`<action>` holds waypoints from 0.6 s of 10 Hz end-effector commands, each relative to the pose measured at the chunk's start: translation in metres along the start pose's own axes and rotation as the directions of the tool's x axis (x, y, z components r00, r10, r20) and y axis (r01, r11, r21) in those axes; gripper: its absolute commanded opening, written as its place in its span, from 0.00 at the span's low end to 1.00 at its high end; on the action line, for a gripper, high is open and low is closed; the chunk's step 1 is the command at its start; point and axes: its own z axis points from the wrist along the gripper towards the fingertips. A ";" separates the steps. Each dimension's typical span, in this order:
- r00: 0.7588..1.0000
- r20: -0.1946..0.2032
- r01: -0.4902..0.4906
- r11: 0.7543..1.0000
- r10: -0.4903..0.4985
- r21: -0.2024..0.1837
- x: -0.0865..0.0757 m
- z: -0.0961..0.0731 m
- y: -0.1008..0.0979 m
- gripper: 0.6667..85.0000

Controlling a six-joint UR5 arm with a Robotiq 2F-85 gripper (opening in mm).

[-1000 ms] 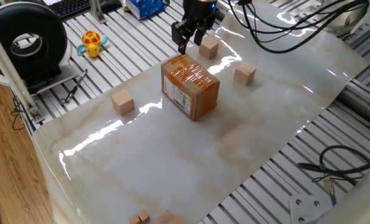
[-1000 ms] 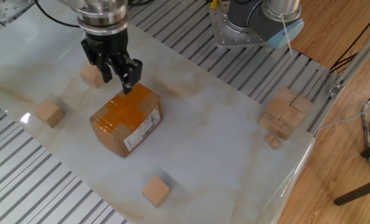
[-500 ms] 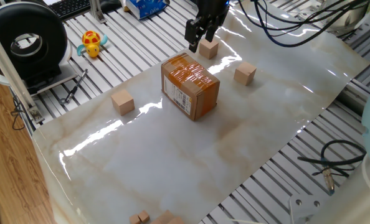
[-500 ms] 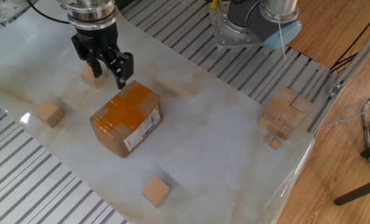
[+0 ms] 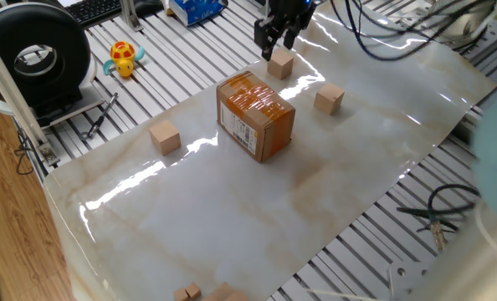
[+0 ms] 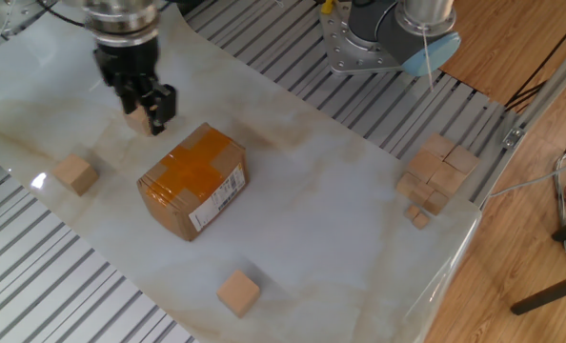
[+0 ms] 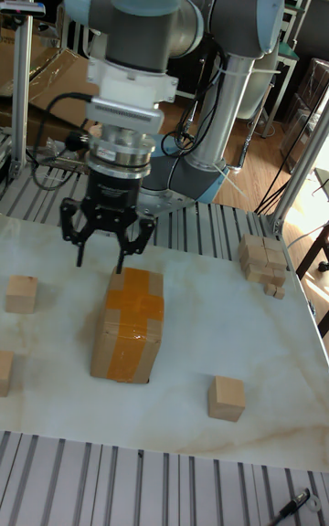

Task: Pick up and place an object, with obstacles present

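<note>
1. Gripper (image 6: 142,103) hangs high to one side of a small wooden cube (image 5: 279,63) on the table (image 5: 232,209) — jaws spread, holding nothing.
2. Cube sits just beyond the taped cardboard box (image 6: 192,180) — not touching it.

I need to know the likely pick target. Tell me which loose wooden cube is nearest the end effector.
The cube below and to one side of the open end effector, beyond the cardboard box. The other loose cubes lie well away from it.

Small tan wooden cube (image 5: 280,63) flat on the counter (image 5: 232,209), beyond the upright taped cardboard box (image 5: 255,115), apart from it.
</note>
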 end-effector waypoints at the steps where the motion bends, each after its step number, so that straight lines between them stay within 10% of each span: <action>1: 0.996 -0.007 0.092 0.995 -0.092 -0.042 -0.019 0.002 -0.034 0.67; 6: 0.999 -0.037 -0.015 0.999 0.016 0.032 -0.028 0.023 -0.063 0.59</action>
